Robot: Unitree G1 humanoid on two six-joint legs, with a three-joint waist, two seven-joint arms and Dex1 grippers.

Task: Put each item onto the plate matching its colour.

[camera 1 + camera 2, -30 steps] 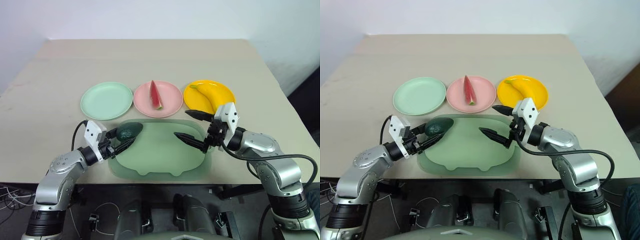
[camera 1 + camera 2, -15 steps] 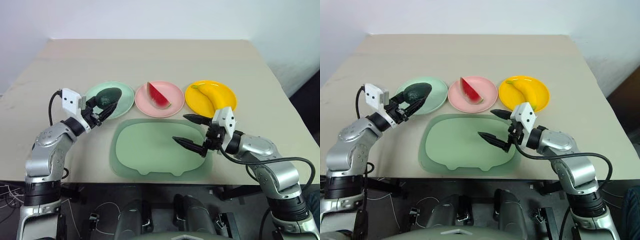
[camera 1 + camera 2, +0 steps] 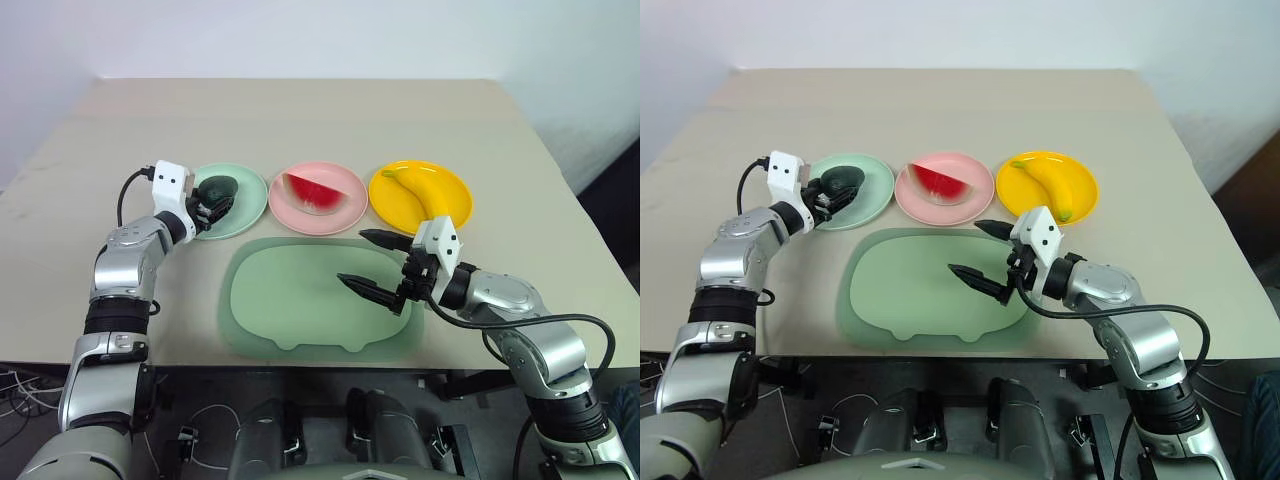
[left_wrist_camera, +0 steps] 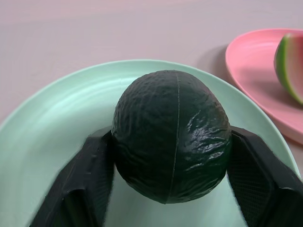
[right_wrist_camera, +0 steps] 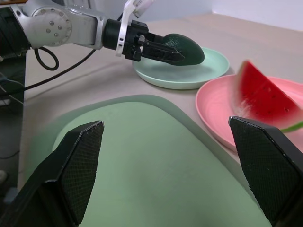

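Observation:
The dark green avocado [image 4: 173,135] hangs just over the mint green plate [image 3: 245,212], and my left gripper [image 3: 218,197] is shut on it, a black finger [image 4: 92,165] pressed to each side. On the pink plate [image 3: 290,212] lies the red watermelon wedge [image 3: 318,190]. The yellow banana [image 3: 425,192] rests on the orange-yellow plate [image 3: 392,207]. My right gripper [image 3: 351,258] stands open above the right part of the large pale green tray [image 3: 290,310], with nothing between its fingers.
The three plates stand in a row just behind the tray, on a beige table [image 3: 300,110]. The table's front edge runs close below the tray. A white wall rises behind the table's far edge.
My left arm has carried the avocado from the tray's back left corner farther back and left to the mint plate. The watermelon wedge now shows its broad side. The right arm has held still.

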